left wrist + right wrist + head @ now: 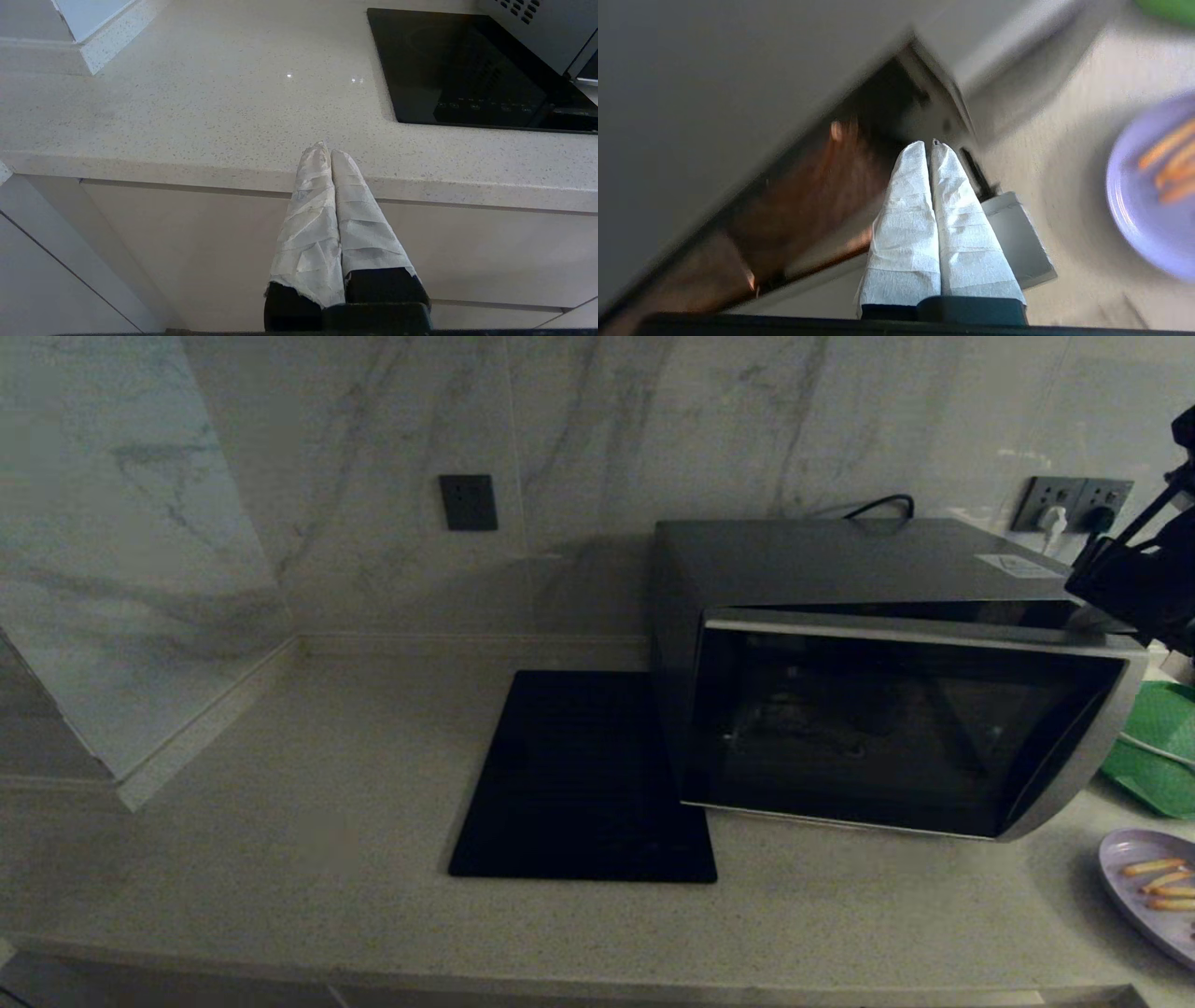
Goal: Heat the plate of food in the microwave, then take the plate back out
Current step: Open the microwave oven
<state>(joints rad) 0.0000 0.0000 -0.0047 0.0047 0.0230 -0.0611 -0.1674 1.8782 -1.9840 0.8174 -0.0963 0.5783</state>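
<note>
From the head view we see the large grey-silver microwave with its dark glass door [896, 709] standing on the pale speckled stone counter [280, 821], its side-hinged door swung partly open at the right. Just beside it on the left lies a flat black glass cooktop [583, 779]. Our right gripper [1134, 583] sits at the door's upper right corner, empty; the left arm is out of this view. The round, shallow, pale lilac plate with thin golden-orange food sticks [1134, 877] rests on the counter near the right edge, in front of the microwave and apart from it, with a green mesh-textured tray [1158, 747] behind it.

In the left wrist view, our left gripper [331, 156] hangs at the counter's front edge, its cloth-wrapped fingers pressed together on nothing.

In the right wrist view, the right gripper's wrapped fingers [920, 186] are likewise pressed together, their tips at the gap of the opening door, and the plate shows off to one side on the counter.

We judge the plate to be rigid, light and smooth, so likely slippery in a pinch. The loose sticks would roll if it tilts. We would take it by the bare rim and keep it level.
</note>
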